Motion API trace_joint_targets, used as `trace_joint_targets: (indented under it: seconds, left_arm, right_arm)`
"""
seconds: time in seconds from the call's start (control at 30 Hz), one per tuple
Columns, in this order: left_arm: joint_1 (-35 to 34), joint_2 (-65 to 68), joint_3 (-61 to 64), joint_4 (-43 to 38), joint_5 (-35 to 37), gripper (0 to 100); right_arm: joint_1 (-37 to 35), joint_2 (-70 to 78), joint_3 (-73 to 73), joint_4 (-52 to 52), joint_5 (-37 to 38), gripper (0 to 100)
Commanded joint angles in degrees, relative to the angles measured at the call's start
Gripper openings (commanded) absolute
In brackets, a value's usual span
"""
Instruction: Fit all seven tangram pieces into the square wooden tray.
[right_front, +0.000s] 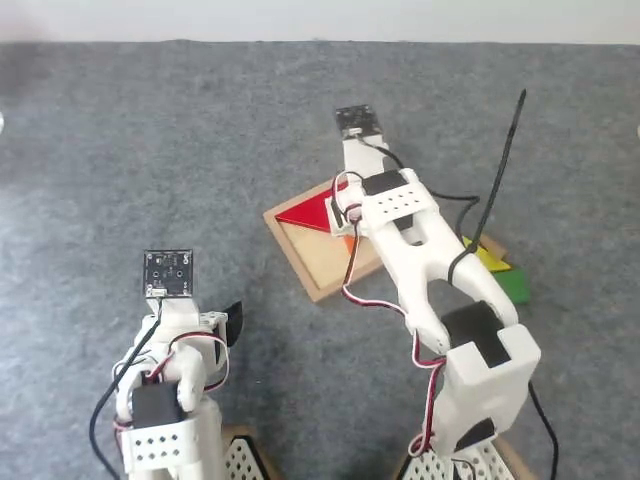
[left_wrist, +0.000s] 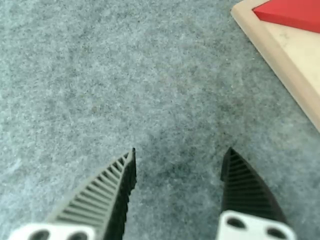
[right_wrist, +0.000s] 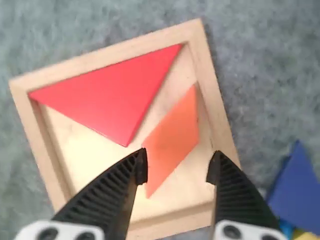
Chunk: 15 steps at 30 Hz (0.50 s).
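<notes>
Right gripper (right_wrist: 177, 167) spread, hanging over orange parallelogram (right_wrist: 172, 137) lying in tray (right_wrist: 100, 55) beside red triangle (right_wrist: 107, 102). Its long axis runs between the jaws, contact unclear. Left gripper (left_wrist: 180, 160) spread, well apart over carpet (left_wrist: 100, 75).

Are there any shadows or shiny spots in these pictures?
Left wrist view: a faint dark shadow lies on the grey mat under the left gripper. Right wrist view: the red triangle and orange piece in the tray are evenly lit, with no shiny glare. High view: soft, even light over the mat.
</notes>
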Motion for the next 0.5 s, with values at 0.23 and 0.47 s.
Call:
trace_joint_targets:
  seconds: [0.23, 0.47]
  left_arm:
    - [-0.09, -1.23, -1.27, 0.26, 0.44, 27]
    - [-0.09, -1.23, -1.27, 0.26, 0.44, 27]
  right_arm:
    - [-0.66, -1.27, -3.34, -5.85, -17.49, 14.8]
    - [-0.66, 2.77, -3.43, -5.93, -18.29, 14.8]
